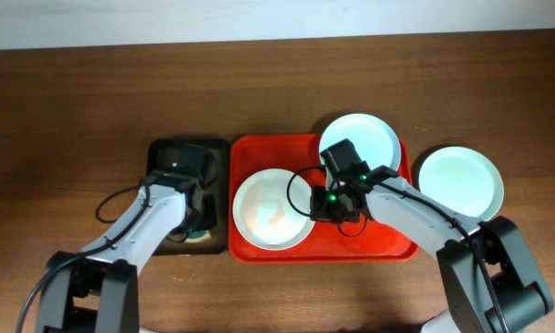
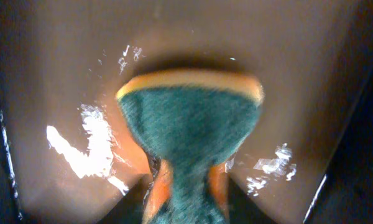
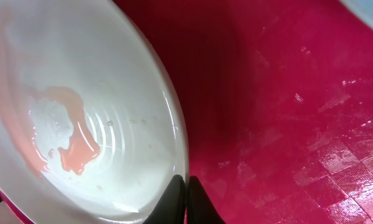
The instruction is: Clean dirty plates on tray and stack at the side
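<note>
A dark wooden table (image 1: 74,92) carries everything. At the middle of the work is the smeared plate (image 3: 81,93), lying at the left end of the red tray (image 1: 370,236). It is shallow, pale and glossy. A thin, watery pink-red smear (image 3: 74,146) is spread across its well, so it does not yet look clean. The right gripper (image 3: 186,190) has its fingers drawn together at the plate's right rim, and the thin edge appears to run in between them, so I take it to be steadying the plate. A second plate (image 1: 365,139) sits at the tray's far right corner and looks unmarked from above. A third plate (image 1: 461,182) rests off the tray on the bare wood to the right, apparently the start of the stack. Further left, over the dark tray (image 1: 157,148), the left gripper (image 2: 186,193) releases the waist of a green-and-orange sponge (image 2: 189,118) from between its fingers. The step in hand seems to be the setting down of the sponge in the dark tray. The next move calls for leaving the sponge on the dark tray while the right gripper lets go of the plate's rim.
</note>
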